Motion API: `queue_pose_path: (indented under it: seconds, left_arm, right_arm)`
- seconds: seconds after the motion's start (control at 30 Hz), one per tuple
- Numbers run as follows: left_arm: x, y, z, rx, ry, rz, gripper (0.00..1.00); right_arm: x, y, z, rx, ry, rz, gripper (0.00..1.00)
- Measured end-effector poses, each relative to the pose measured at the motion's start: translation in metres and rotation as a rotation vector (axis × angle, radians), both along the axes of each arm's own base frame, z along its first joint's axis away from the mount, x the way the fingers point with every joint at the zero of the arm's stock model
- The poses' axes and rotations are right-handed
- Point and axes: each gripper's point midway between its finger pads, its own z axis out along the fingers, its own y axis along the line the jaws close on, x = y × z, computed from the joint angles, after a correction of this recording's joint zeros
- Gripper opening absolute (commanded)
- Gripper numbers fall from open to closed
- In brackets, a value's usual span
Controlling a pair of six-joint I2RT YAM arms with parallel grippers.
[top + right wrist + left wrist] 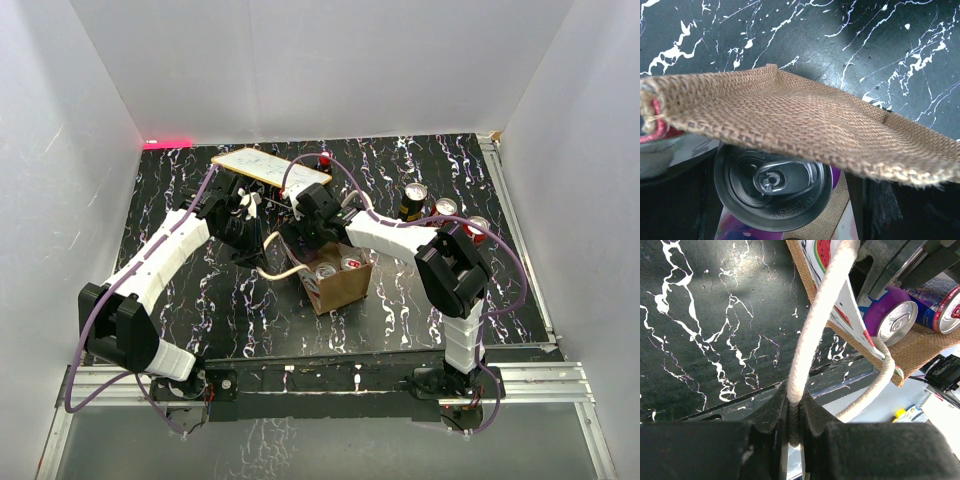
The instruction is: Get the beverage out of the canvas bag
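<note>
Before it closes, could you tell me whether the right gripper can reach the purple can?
Probably yes: the left gripper pinches the rope handle, the canvas bag gapes, and the purple can sits between the open right gripper fingers.

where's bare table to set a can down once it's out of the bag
Bare tabletop: the strip between the canvas bag and the near edge, and the back right corner behind the standing cans. Crowded: the bag's mouth, where the left gripper and right gripper both work, and around the white board.
</note>
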Motion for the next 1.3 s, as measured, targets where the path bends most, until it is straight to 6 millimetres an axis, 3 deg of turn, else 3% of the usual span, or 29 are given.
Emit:
queue_pose_path:
  seconds: [0.07,0.13,0.33,0.63,1.03,1.3]
  left_arm:
    - [0.000,0.000,0.000,0.000,0.000,0.000,0.00]
    - [0.000,0.000,0.000,0.000,-0.001,0.001,0.00]
    - [0.001,-0.001,0.000,-0.002,-0.004,0.005,0.00]
    - [-0.003,0.002,-0.006,0.009,0.012,0.017,0.00]
    - [-0.004,0.004,-0.005,0.019,0.003,0.021,0.00]
    - [-0.002,0.004,-0.006,0.018,-0.001,0.020,0.00]
  right_arm:
    - [0.001,0.001,0.001,0.004,-0.007,0.002,0.74]
    - [0.004,0.004,0.002,0.016,-0.021,0.005,0.51]
    - [0.007,0.007,0.003,0.037,-0.044,0.006,0.49]
    - [-0.001,0.001,0.019,0.045,-0.036,0.000,0.30]
    - [-0.023,-0.020,0.111,0.150,-0.092,-0.060,0.08]
    - [-0.031,-0.056,0.186,0.203,-0.211,-0.139,0.08]
